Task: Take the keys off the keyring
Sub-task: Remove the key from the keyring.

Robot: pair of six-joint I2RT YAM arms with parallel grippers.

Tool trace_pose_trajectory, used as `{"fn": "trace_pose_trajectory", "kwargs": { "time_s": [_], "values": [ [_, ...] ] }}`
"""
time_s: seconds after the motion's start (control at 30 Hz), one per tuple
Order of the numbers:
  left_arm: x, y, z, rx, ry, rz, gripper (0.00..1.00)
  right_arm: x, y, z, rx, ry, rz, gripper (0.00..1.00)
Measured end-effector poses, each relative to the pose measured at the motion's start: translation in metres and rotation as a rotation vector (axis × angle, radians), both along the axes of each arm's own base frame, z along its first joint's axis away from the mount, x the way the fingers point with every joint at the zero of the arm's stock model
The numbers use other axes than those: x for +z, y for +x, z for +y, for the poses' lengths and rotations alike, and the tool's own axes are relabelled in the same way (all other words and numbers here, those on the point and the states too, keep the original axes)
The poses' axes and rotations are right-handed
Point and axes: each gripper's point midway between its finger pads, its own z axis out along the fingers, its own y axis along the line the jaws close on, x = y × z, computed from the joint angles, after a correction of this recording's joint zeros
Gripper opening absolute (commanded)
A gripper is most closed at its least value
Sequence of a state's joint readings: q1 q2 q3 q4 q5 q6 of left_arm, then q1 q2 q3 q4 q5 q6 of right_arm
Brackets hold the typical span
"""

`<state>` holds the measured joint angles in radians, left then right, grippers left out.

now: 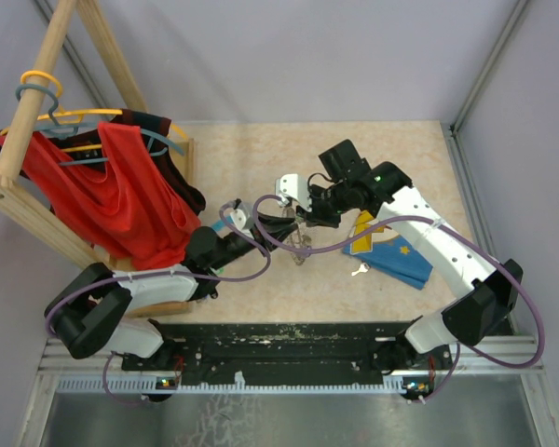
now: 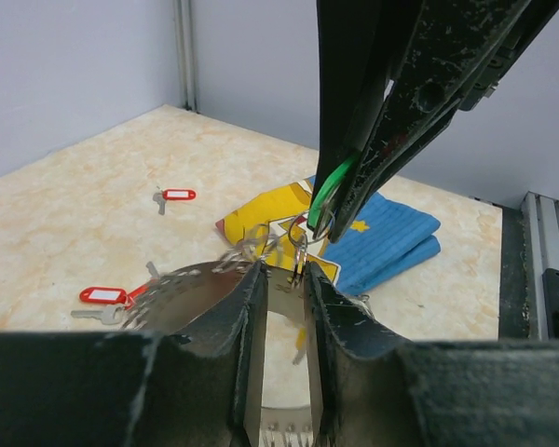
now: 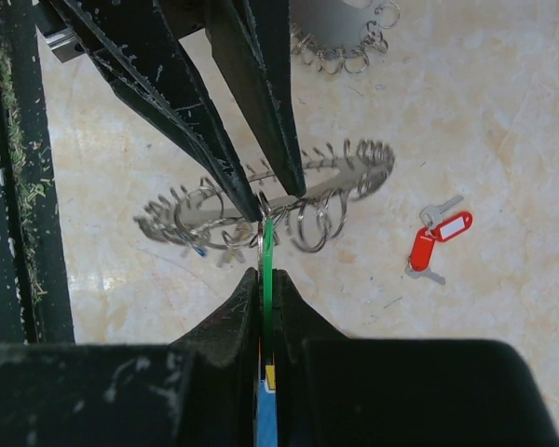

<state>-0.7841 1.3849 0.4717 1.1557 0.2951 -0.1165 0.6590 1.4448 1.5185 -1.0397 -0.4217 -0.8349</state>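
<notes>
Black left gripper (image 2: 284,277), reaching in from the left, had its fingers drawn nearly together around the band of the grey metal keyring fringed with small silver loops (image 3: 340,177). As far as could be judged, the right gripper held the keyring off the beige tabletop (image 1: 261,149) at mid-table. Immediately to the right, the black right gripper (image 3: 265,276) was pinched fully onto a flat green plastic tag (image 3: 267,247), whose key was on one loop. Red-tagged keys (image 2: 179,195) lay loose on the surface, apart from the keyring. A blue and yellow folded cloth (image 2: 391,233) lay further right.

Assessment: extraction of the green-tagged key was in hand. The next move appeared to require a firm left grip while the right drew the key along and off its loop without twisting the ring.
</notes>
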Motion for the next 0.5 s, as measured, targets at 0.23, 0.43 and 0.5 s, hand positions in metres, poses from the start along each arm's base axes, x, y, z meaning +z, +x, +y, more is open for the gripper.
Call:
{"fn": "trace_pose_trajectory", "kwargs": {
  "time_s": [0.23,0.43,0.5],
  "values": [
    [0.0038,0.0025,0.0018,0.016,-0.014,-0.007,0.2,-0.0014,-0.0008,0.0019,0.006,0.004,0.01,0.0],
    [0.0025,0.0012,0.0031,0.016,-0.015,-0.012,0.22,-0.0014,-0.0013,0.0021,0.008,0.006,0.013,0.0],
    [0.0017,0.0006,0.0034,0.015,-0.013,-0.015,0.24,-0.0013,-0.0015,0.0022,0.009,0.007,0.014,0.0]
  ]
}}
